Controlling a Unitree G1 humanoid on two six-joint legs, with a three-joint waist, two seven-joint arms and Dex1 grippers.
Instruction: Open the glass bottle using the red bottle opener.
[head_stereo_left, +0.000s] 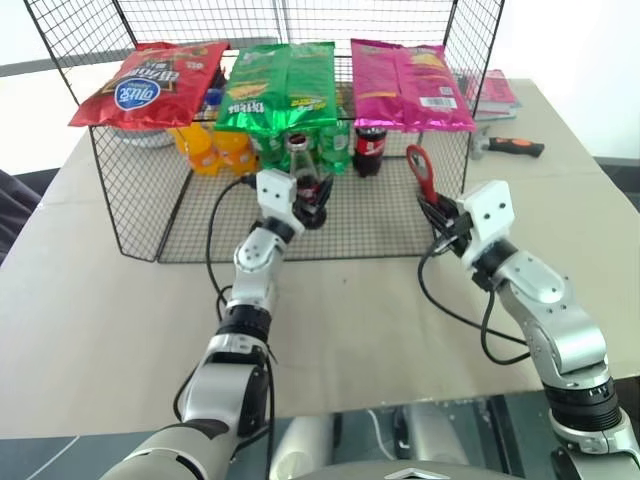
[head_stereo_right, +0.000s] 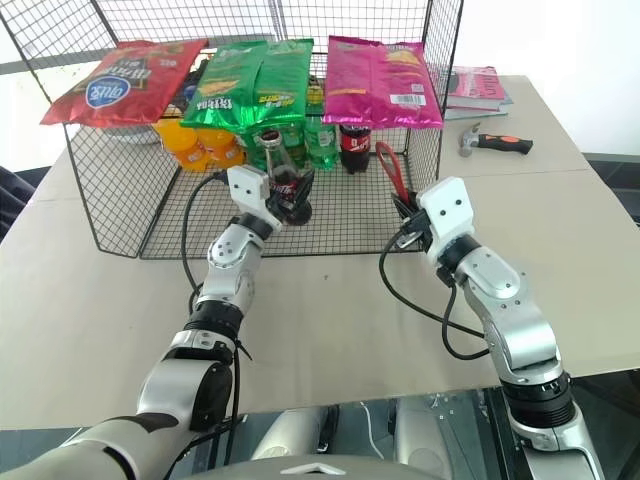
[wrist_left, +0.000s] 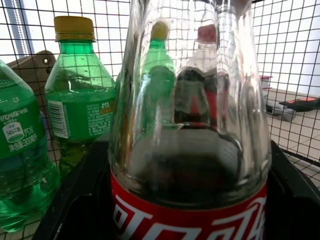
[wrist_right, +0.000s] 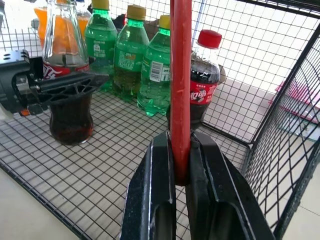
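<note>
Right gripper (wrist_right: 181, 165): fingers pinched tight on the narrow handle of the red bottle opener (head_stereo_left: 421, 174), which stands upright from the grip with its oval loop head on top; it is held just in front of the wire rack's open side.
Left gripper (head_stereo_left: 312, 203): reaches into the rack, one black finger on each side of the glass bottle's waist at the red label; the wrist view shows the fingers close along both flanks, but whether they press the glass cannot be told.
Glass bottle (head_stereo_left: 302, 170): upright on the rack's mesh floor near the front, dark liquid in the lower part, clear glass above, neck rising over the left gripper.
Behind the bottle: green soda bottles (wrist_right: 129, 50) with yellow caps in a row, orange drink bottles (head_stereo_left: 212, 146) to the left, a dark plastic cola bottle (wrist_right: 202, 75) with a red screw cap to the right.
Wire rack (head_stereo_left: 140, 215): black mesh, on the table (head_stereo_left: 90, 320).
Rack top: red, green and pink snack bags (head_stereo_left: 280, 85) lying side by side.
Far right of the table: a hammer (head_stereo_left: 512, 146) with an orange and black handle, near a pink book (head_stereo_right: 478, 86).
</note>
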